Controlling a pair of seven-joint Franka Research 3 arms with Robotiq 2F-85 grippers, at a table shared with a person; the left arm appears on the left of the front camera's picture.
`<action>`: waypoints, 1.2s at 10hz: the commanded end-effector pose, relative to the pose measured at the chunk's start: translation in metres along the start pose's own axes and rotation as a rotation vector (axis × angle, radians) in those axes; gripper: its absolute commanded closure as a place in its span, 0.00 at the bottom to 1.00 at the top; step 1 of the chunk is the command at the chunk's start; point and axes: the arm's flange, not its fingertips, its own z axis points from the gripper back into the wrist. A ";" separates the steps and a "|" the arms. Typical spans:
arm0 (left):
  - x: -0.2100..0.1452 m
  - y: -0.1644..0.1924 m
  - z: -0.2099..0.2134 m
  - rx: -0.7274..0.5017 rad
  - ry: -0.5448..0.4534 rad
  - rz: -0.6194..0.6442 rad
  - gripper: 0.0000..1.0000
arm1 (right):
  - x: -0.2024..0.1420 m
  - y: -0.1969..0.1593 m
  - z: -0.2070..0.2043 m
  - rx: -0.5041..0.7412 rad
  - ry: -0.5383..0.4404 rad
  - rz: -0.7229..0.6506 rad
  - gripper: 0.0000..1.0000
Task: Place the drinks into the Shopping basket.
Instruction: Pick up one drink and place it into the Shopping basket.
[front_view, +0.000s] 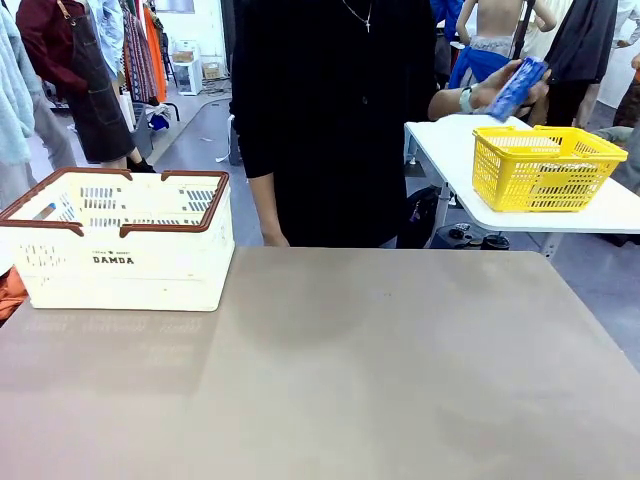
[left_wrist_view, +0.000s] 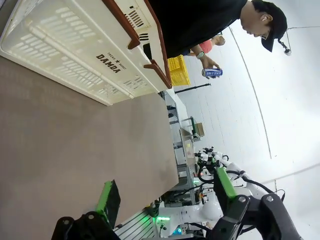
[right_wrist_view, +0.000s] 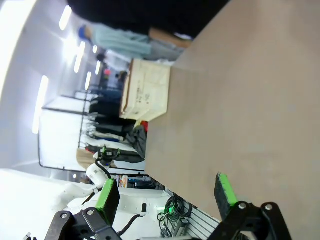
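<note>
The cream-white Shopping basket (front_view: 60, 280) with brown rim and "DAMDA" lettering stands at the table's far left. Across the table a person in black holds one of the drinks, a blue-and-white can (front_view: 518, 88), in a raised hand off to the right, above a side table. In the left wrist view my left gripper (left_wrist_view: 166, 192) hangs open over bare tabletop, with the Shopping basket (left_wrist_view: 65, 55) ahead and the can (left_wrist_view: 213, 73) far beyond. My right gripper (right_wrist_view: 166, 192) is open too, nothing between its green pads, the Shopping basket (right_wrist_view: 150, 97) far across the table.
A yellow mesh basket (front_view: 545, 165) sits on a white side table (front_view: 450, 150) behind the main table at the right. The brown tabletop (front_view: 350, 380) stretches bare from the basket to the right edge. The person stands close against the far edge.
</note>
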 end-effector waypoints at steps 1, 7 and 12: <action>0.001 0.000 0.001 -0.023 -0.014 -0.020 0.00 | 0.004 0.001 0.001 0.019 -0.013 0.026 0.00; 0.001 0.000 0.001 -0.023 -0.014 -0.020 0.00 | 0.004 0.001 0.001 0.019 -0.013 0.026 0.00; 0.001 0.000 0.001 -0.023 -0.014 -0.020 0.00 | 0.004 0.001 0.001 0.019 -0.013 0.026 0.00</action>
